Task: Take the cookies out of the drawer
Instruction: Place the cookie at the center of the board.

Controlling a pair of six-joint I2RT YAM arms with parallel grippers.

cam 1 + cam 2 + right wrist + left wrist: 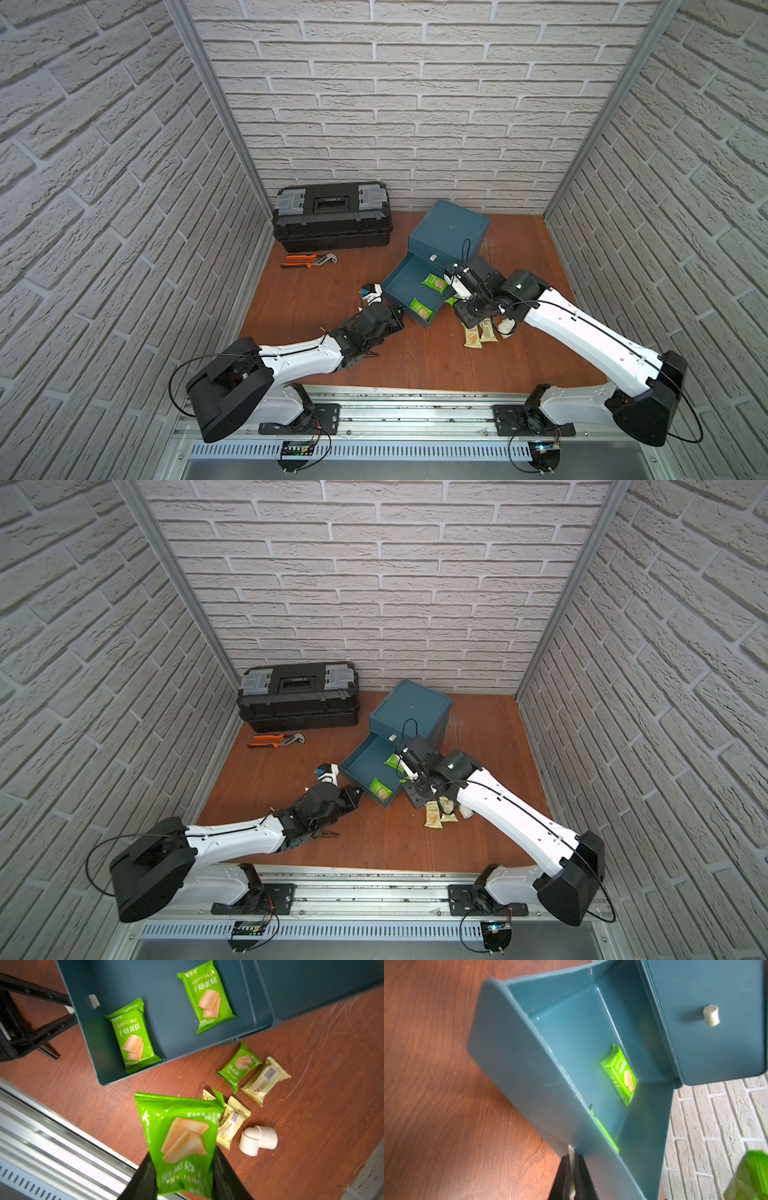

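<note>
The teal drawer stands pulled out of its cabinet. Two green cookies packets lie flat on its floor. My left gripper is shut on the cream knob on the drawer's front wall. My right gripper is shut on the lower end of a third green packet, held in the air beside the drawer. Under it on the table lie one green packet and cream ones. In both top views the right wrist hides its fingers.
A white pipe elbow lies beside the cream packets. A black toolbox sits at the back left, with orange-handled pliers in front of it. The cabinet's upper drawer is closed, showing its knob. A metal rail runs along the table's front edge.
</note>
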